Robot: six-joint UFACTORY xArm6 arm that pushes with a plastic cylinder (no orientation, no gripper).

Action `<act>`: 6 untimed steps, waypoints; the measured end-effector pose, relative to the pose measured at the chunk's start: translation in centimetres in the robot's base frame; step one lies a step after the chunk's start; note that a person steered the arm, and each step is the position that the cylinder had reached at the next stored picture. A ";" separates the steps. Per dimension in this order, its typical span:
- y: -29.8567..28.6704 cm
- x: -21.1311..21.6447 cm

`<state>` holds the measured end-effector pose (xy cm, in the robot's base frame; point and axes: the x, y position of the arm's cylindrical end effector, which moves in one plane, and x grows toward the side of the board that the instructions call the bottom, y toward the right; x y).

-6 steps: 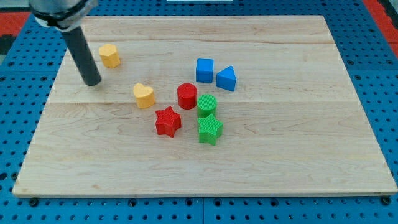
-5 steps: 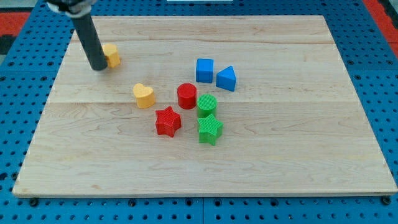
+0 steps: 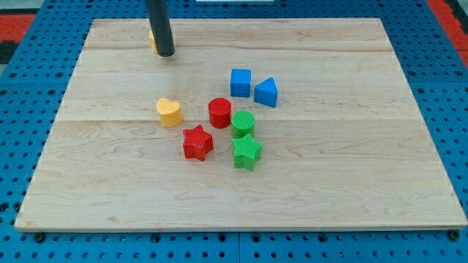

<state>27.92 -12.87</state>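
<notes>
My tip (image 3: pixel 166 53) rests on the board near the view's top, left of centre. A yellow block (image 3: pixel 152 40) is almost fully hidden behind the rod; only a sliver shows at its left side, touching it. Lower down lies a yellow heart (image 3: pixel 169 112). To its right stand a red cylinder (image 3: pixel 219 112), a red star (image 3: pixel 197 142), a green cylinder (image 3: pixel 243 123) and a green star (image 3: pixel 247 152), close together. A blue cube (image 3: pixel 240 82) and a blue triangular block (image 3: pixel 266 92) sit side by side above that cluster.
The wooden board (image 3: pixel 351 175) lies on a blue pegboard table (image 3: pixel 446 88). A red patch (image 3: pixel 447 9) shows at the view's top right corner.
The rod swept from the board's left toward the view's top and right. The yellow block moved with it, up and right, and is now mostly hidden behind the rod.
</notes>
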 end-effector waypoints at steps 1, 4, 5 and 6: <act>-4.3 -1.0; -0.9 -4.1; -4.5 -4.9; 6.3 -4.7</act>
<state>23.21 -6.57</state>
